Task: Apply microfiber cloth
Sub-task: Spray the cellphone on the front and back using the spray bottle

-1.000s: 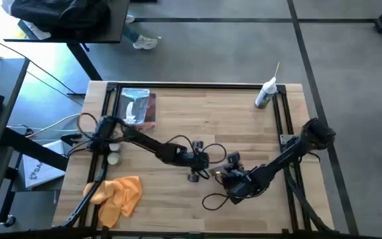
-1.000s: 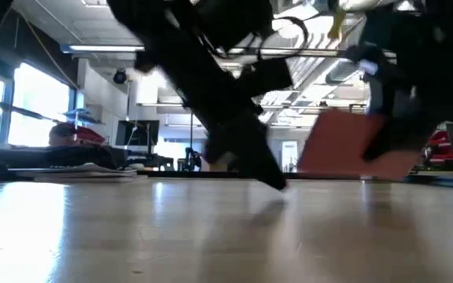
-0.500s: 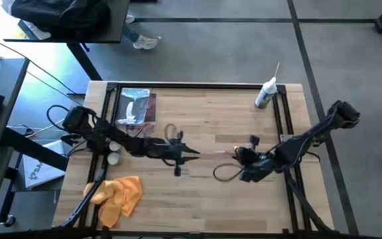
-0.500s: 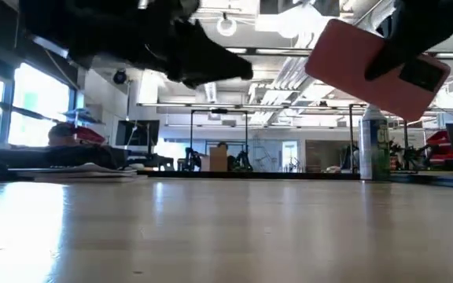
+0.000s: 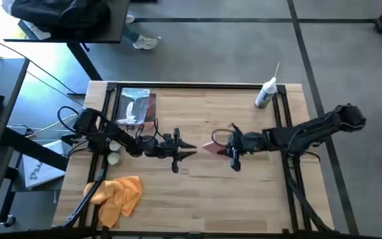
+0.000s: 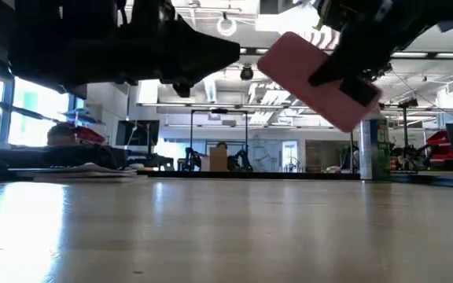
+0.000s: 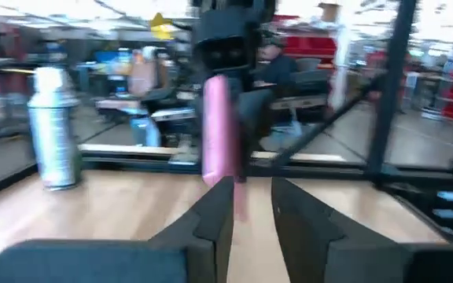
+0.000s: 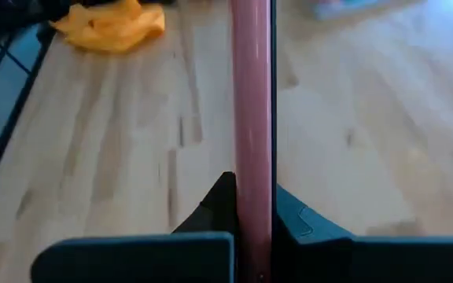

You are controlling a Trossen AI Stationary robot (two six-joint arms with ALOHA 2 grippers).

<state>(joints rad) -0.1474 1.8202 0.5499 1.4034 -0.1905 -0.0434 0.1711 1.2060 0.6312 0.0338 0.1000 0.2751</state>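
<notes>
The wooden desk (image 5: 197, 192) carries the orange-yellow microfiber cloth (image 5: 117, 195), crumpled at its front left corner. Above the desk's middle, the right hand (image 5: 225, 149) grips a pink phone (image 6: 318, 82) on edge, off the desk. The left hand (image 5: 186, 150) faces it, fingers a little apart, holding nothing.

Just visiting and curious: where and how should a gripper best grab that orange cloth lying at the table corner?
Probably from straight above, pinching a raised fold near the middle of the microfiber cloth. It lies crumpled and floppy, wholly inside the table edge, so a flat edge gives little to grip.
</notes>
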